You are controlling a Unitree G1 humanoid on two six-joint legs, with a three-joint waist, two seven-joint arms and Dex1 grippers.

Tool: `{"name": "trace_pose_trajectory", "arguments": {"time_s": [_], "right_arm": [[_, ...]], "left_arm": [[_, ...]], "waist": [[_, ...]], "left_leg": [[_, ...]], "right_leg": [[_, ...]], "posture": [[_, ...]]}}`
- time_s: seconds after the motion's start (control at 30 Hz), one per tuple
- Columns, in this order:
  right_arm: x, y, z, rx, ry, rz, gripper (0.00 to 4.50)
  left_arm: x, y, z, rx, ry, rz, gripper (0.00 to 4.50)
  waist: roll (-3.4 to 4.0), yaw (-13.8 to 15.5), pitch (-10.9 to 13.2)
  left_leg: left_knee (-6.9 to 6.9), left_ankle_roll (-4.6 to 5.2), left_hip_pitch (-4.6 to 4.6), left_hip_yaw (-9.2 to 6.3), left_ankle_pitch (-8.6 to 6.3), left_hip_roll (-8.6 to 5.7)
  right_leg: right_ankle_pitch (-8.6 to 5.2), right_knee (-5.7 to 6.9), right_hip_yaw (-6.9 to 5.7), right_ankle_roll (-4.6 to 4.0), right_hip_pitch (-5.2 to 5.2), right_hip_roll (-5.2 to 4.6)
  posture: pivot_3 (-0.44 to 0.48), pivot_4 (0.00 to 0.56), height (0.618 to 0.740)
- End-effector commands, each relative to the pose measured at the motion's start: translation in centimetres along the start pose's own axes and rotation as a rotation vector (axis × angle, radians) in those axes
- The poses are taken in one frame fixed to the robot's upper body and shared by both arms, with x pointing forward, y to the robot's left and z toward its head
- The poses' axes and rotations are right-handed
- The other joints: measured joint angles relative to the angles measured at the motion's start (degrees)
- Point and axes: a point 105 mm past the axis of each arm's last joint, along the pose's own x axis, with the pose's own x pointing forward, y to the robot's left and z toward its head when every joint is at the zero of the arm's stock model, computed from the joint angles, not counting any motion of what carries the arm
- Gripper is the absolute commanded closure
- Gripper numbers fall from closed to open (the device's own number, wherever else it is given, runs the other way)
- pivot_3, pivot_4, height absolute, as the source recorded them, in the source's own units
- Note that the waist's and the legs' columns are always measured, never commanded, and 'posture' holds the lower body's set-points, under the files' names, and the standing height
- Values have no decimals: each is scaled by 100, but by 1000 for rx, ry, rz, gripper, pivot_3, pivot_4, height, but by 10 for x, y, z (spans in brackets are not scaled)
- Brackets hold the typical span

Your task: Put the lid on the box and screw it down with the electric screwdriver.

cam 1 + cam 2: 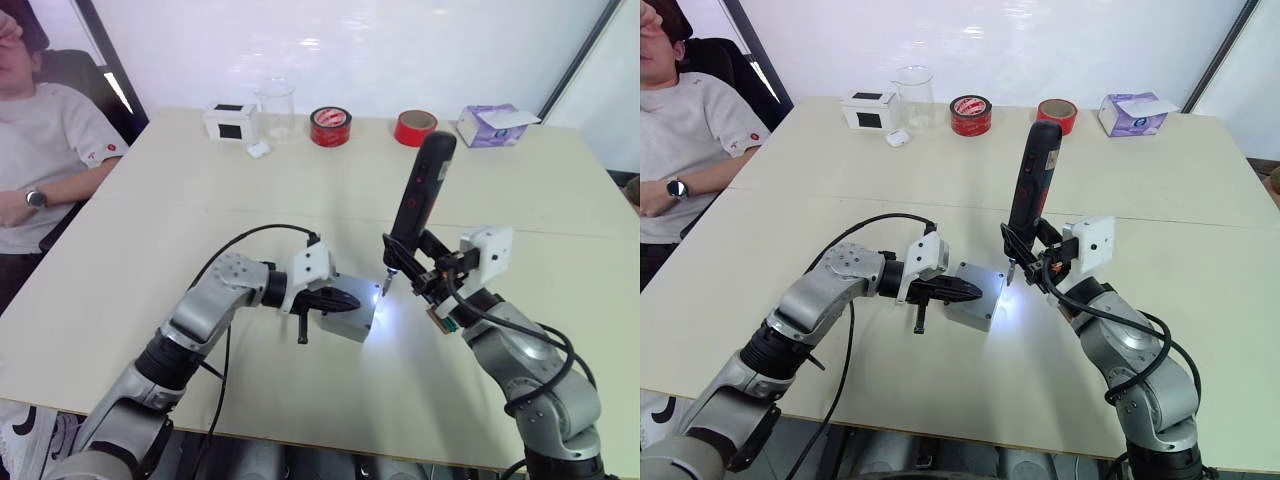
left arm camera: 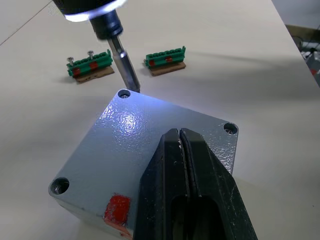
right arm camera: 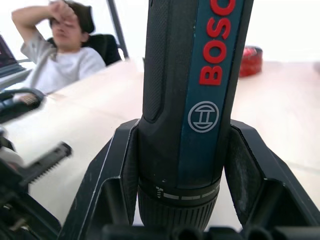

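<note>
Grey metal catches the eye first: the lid sits flat on top of the box, corners lined up, and the box rests on the pale table with its red mark on the side wall nearest the left wrist camera. The left gripper lies across the lid, its two black fingers pressed together with no gap between them, their tips resting on the lid's top face.

Over the box's far corner stands the electric screwdriver, nearly upright and leaning a little away from the box, its thin metal bit coming down just beside that corner, off the lid's edge. Its light throws a white glow on the lid and on the table just beside the box. The right gripper has the screwdriver's thick black body pinched between its two pads, low on the barrel, near the collar.

Just beyond the box, past the bit, lie two small green-and-brown pieces side by side. Well behind the box, along the table's far edge, stand a white-and-black box, a clear beaker, two red tape rolls and a purple tissue box. A person in a white shirt sits at the table's far left corner.
</note>
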Motion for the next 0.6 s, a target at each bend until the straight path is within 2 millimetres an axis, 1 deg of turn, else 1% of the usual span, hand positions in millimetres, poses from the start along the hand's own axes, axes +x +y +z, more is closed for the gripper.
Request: {"name": "trace_pose_trajectory", "arguments": {"time_s": [0.03,0.13,0.27,0.4,0.6], "right_arm": [[3,13,33,9,-147,46,2642],[5,10,43,7,-180,35,2642],[5,10,51,1,-198,40,2642],[5,16,47,4,-179,62,2642],[5,16,38,5,-155,62,2642]], "left_arm": [[1,-2,-16,-40,52,7,4500],[0,-2,-16,-42,53,8,4500],[1,-2,-17,-43,53,8,4500],[1,-1,-17,-43,52,11,4500],[0,1,-17,-40,57,21,4500]], "waist": [[0,-14,0],[0,-20,0],[0,-16,0],[1,-18,0],[1,-16,0]], "left_leg": [[0,0,0,-1,0,0],[0,4,2,-1,3,0],[0,6,2,-2,4,0],[0,6,2,-2,5,0],[0,6,2,-2,5,0]], "right_leg": [[0,1,0,0,0,0],[0,5,1,0,-1,0],[0,6,0,0,-1,0],[0,6,1,0,-1,0],[0,6,1,0,-1,0]], "posture": [[0,150,740],[0,150,740],[0,150,740],[0,150,740],[0,150,740]]}}
